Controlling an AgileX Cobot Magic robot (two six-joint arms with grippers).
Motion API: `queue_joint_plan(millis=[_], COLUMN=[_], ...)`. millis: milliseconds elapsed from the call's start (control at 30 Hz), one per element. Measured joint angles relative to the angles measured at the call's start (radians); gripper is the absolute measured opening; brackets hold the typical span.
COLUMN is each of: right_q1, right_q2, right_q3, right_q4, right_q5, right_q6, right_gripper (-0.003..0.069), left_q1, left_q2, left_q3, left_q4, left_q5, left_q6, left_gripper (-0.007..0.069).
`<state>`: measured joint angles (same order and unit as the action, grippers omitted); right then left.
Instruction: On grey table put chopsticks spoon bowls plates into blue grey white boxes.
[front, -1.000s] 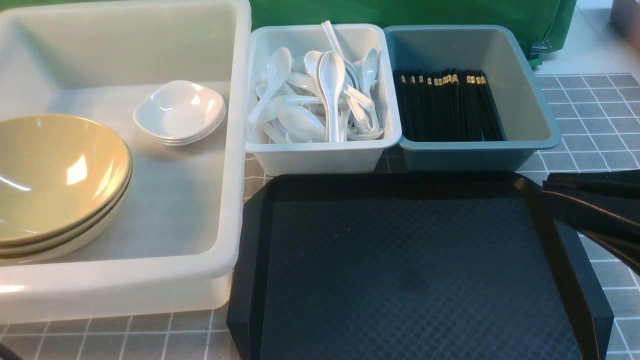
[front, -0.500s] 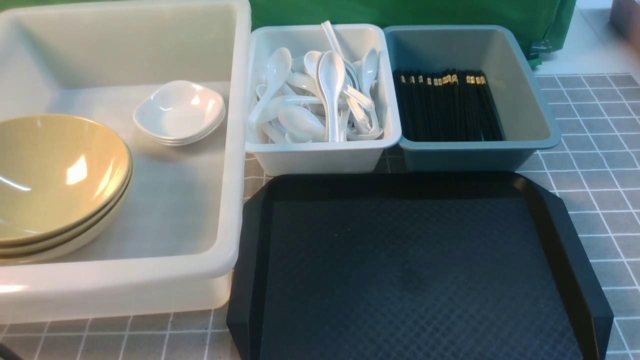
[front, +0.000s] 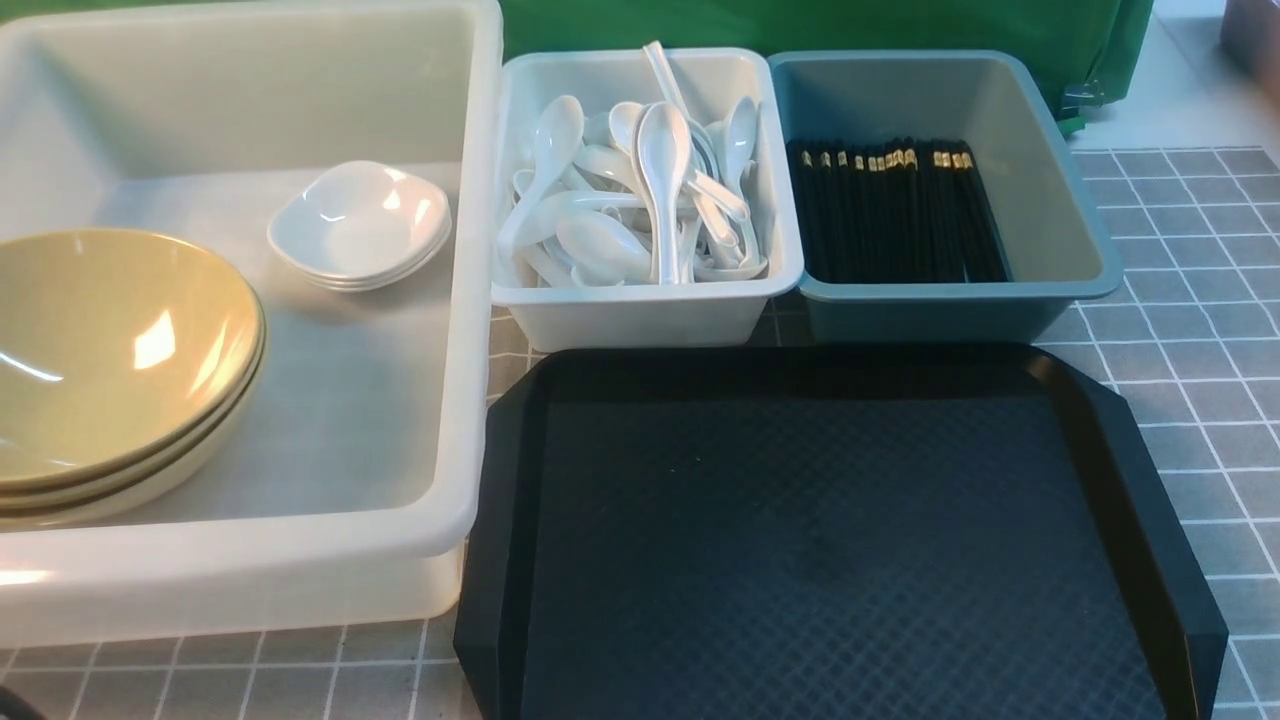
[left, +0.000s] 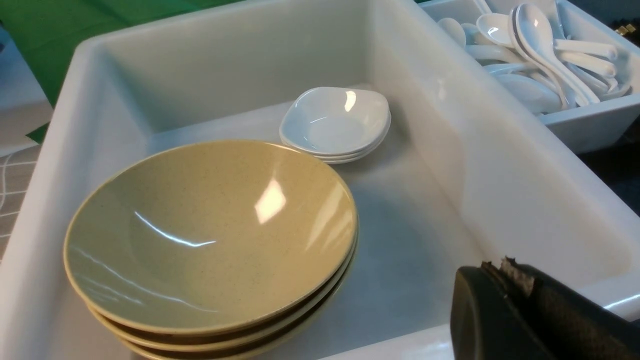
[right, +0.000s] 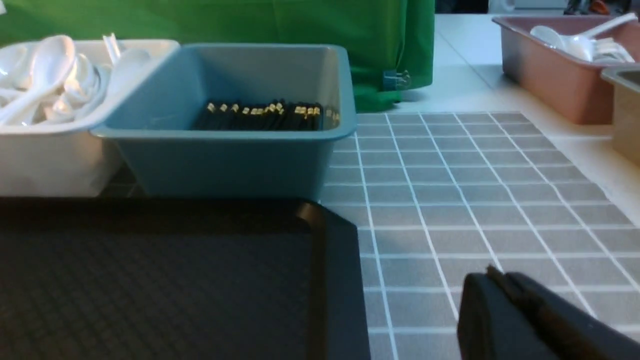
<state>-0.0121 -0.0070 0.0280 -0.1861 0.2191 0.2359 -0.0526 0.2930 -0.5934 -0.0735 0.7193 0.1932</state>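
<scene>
Stacked tan bowls and stacked small white plates sit in the big white box. White spoons fill the smaller white box. Black chopsticks lie in the blue-grey box. My left gripper is shut and empty over the big box's near rim. My right gripper is shut and empty above the grey table, right of the tray. Neither gripper shows in the front view.
A black tray lies bare in front of the two small boxes. Green cloth hangs behind. A pink box with white spoons and a beige box stand far right in the right wrist view.
My right arm, visible at the front view's right edge a second ago, has drawn back out of that view. Nothing else has moved.
</scene>
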Motion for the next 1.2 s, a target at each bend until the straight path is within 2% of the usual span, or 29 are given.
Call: queue_joint_plan(millis=[200,1200], right_q1=[-0.001,-0.001], right_q2=[-0.004,-0.004], right_q3=[0.000,0.000], right_q4=[0.016,0.022], right_q5=[0.091,0.099], right_q6=[-0.054,-0.072], right_gripper=[0.0031,0.0035], left_q1=[0.000,0.000], left_q2=[0.000,0.000], left_q3=[0.000,0.000], left_q4=[0.000,0.000], left_q5=[0.000,-0.002], left_q6=[0.000,0.000], left_gripper=[-0.0011,-0.0011])
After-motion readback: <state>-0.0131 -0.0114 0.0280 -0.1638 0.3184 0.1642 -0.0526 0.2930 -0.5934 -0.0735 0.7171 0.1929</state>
